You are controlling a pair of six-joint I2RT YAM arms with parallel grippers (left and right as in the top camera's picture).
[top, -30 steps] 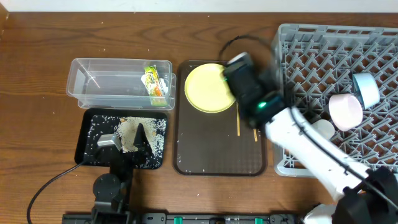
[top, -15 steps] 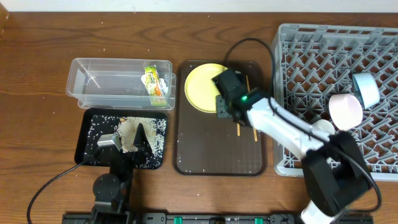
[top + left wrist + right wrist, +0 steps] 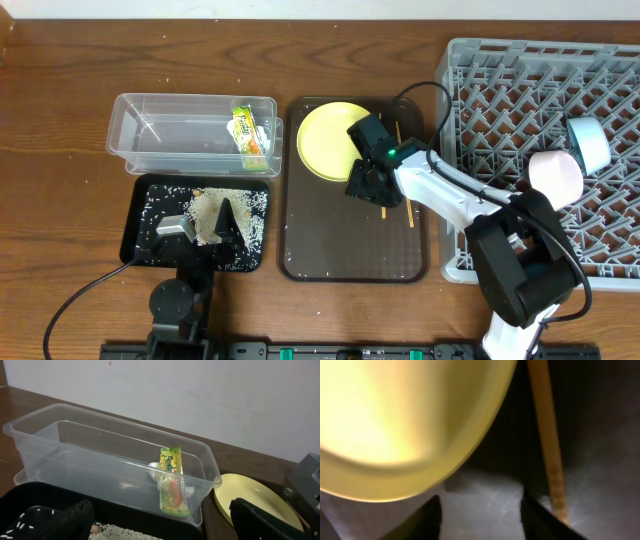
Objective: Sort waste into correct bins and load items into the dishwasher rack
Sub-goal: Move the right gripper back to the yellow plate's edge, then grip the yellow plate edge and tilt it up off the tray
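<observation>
**Right claw [image 3: 480, 522] open beside the plate rim: lining up a clean chopstick pick**

Status
- I have the right claw low over the brown tray [image 3: 340, 245]. Its jaws are parted and only bare tray lies between them.
- The wrist view shows the rim of the pale yellow plate [image 3: 395, 425] ahead and to the left of the claw.
- One chopstick [image 3: 547, 450] runs ahead on the right, and its near end reaches the right fingertip [image 3: 545, 520]. I cannot tell whether they touch.
- The second chopstick [image 3: 411, 214] lies further to the claw's right.
- The left claw [image 3: 205, 225] sits open over the black tray [image 3: 140, 240] and takes no part in this step.

Procedure (my judgement)
1. I take the step in hand to be the chopstick pick. Closing from this position would catch nothing, so I would shift right until the stick sits midway between the fingers.
2. I would keep the left finger off the plate rim, because a nudge there would slide the plate.
3. The stick is thin and lies flat, so the fingertips must go right down to the tray surface. The jaws should close across the stick, not along it.
4. I would lift it level, since a tilted stick may pivot out of the grip.
5. I would then carry it to the dishwasher rack [image 3: 540, 110], on the claw's right.
</observation>
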